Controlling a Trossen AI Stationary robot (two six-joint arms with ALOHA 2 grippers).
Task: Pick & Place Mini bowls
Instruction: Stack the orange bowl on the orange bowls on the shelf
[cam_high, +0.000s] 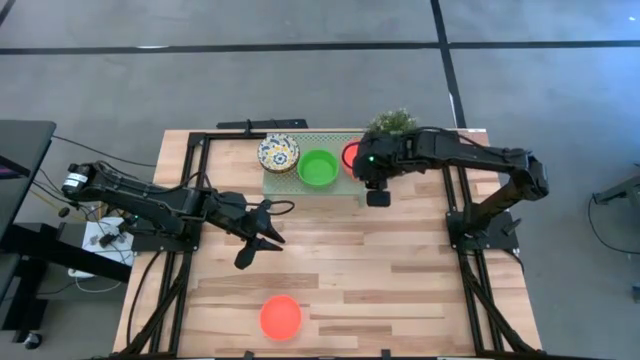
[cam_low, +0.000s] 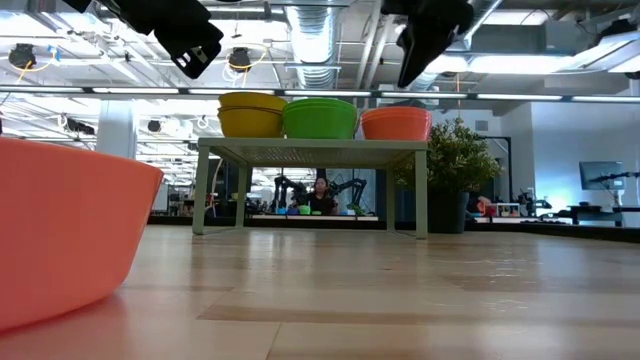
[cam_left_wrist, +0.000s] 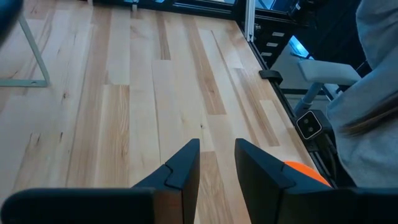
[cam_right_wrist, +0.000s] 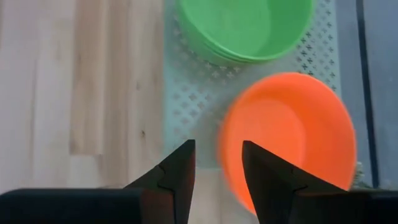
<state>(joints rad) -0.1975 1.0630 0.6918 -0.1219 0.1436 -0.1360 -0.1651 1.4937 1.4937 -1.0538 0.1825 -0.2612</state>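
Left gripper (cam_high: 262, 238): hovering over bare table, fingers slightly parted, holding nothing
Floor bowl (cam_high: 281, 317): lying well apart, near the front edge
Rack (cam_high: 290, 180): carrying patterned (cam_high: 278, 153), green (cam_high: 318, 168) and orange stack (cam_right_wrist: 289, 140)
Right gripper (cam_right_wrist: 214, 171): hanging open over the orange stack's near rim
Handling: probably light, stiff, smooth; pinching the rim looks best

near red-orange bowl (cam_low: 60, 240) cut off at low view's edge, shelf red-orange bowl (cam_high: 351, 155) half hidden

My two arms are dark, jointed and matte black. A small green light glows on my right wrist beside the potted plant (cam_high: 392, 121). My fingers (cam_left_wrist: 183, 171) are black, flat and angular.
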